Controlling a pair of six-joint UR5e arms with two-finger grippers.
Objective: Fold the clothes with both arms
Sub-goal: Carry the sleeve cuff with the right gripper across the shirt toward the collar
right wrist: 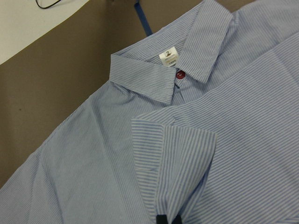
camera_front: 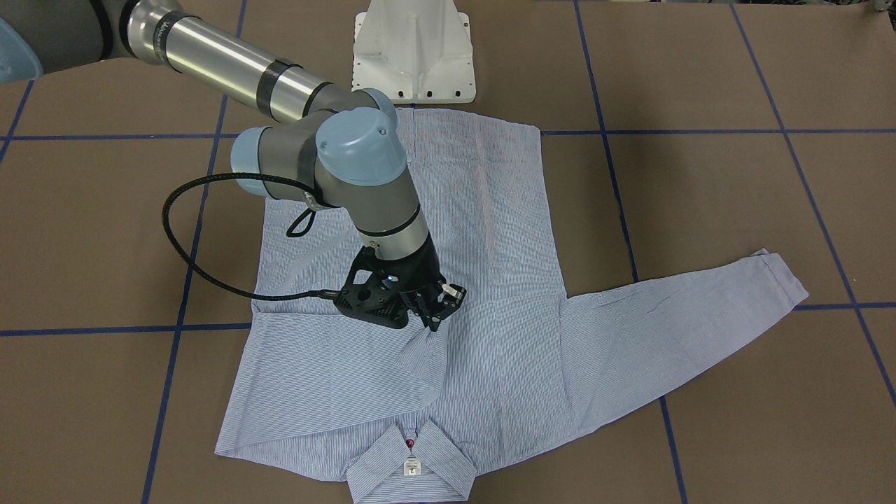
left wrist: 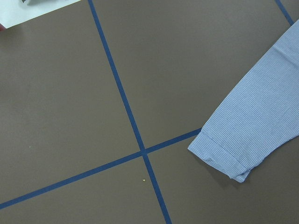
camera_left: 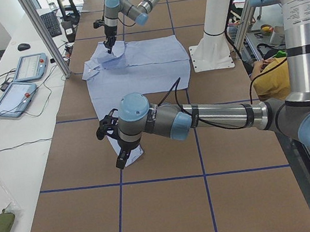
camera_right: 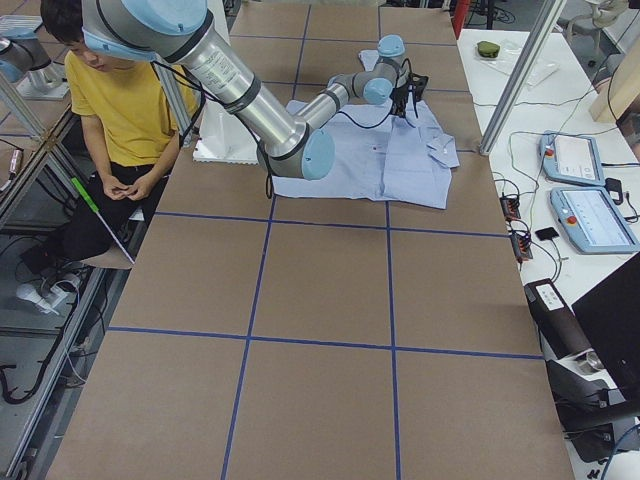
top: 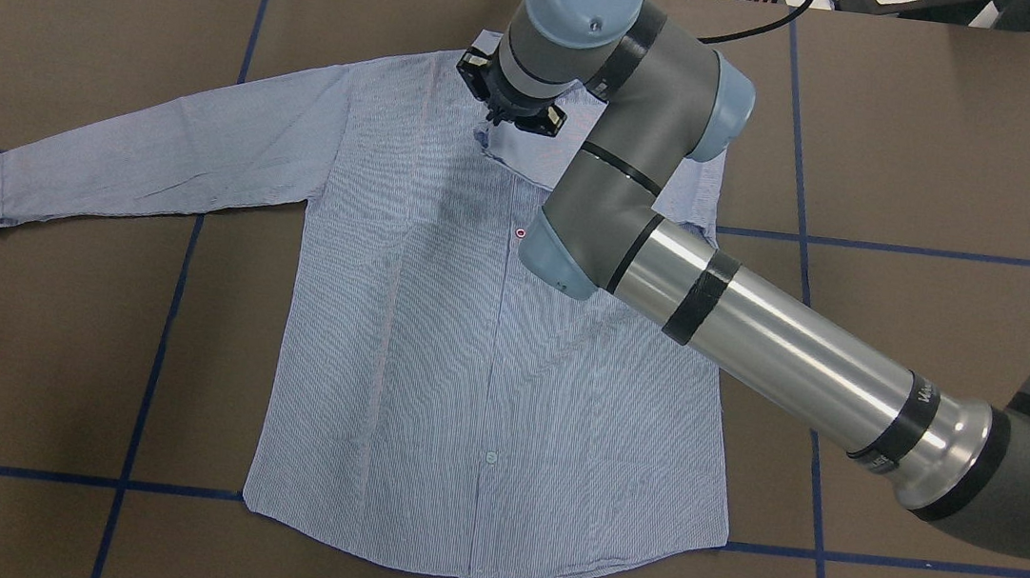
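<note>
The blue-and-white striped shirt (camera_front: 504,336) lies flat, front up, collar with its white label (camera_front: 411,465) away from the robot; it also shows from overhead (top: 430,366). My right gripper (camera_front: 435,318) is shut on the cuff (right wrist: 177,154) of one sleeve, which is folded across the chest just below the collar (right wrist: 140,74); it is seen from overhead too (top: 497,120). The other sleeve (top: 157,146) lies stretched out flat. My left gripper (camera_left: 118,159) shows only in the exterior left view, near that sleeve's cuff (left wrist: 219,158); it is open.
The white pedestal base (camera_front: 414,52) stands at the shirt's hem edge. Blue tape lines (top: 180,292) grid the brown table. A person in yellow (camera_right: 110,100) sits beside the table. Tablets (camera_left: 22,83) lie on the side bench.
</note>
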